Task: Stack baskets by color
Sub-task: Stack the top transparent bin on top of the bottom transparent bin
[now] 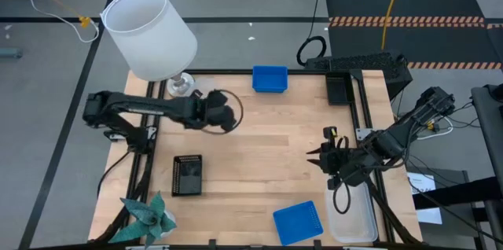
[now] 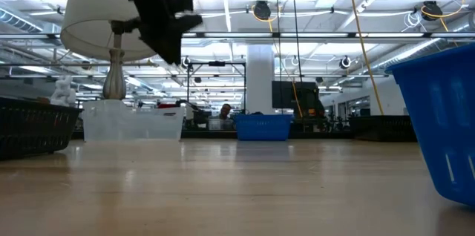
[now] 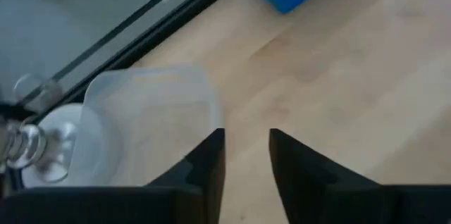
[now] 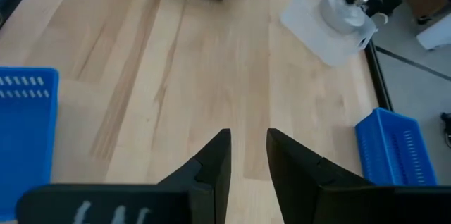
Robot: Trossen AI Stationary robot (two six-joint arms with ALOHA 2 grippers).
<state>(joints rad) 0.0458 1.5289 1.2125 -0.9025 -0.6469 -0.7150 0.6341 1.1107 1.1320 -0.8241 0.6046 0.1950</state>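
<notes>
Two blue baskets rest on their bottoms, one at the far edge [image 1: 269, 79] and one at the near edge [image 1: 298, 222]. A black slotted basket [image 1: 187, 174] lies near the left side, and another black one [image 1: 338, 89] at the far right. A clear basket [image 3: 148, 125] stands by the lamp's foot, and a second clear one [image 1: 351, 215] at the near right corner. My left gripper [image 1: 229, 116] hovers open just right of the far clear basket. My right gripper [image 1: 318, 156] hangs open over bare wood at the right.
A white lampshade [image 1: 149, 30] on a glass foot [image 1: 181, 85] stands at the far left corner, close behind my left arm. A teal paper plant [image 1: 149, 217] sits at the near left corner. Bare wood lies in the table's middle [image 1: 259, 148].
</notes>
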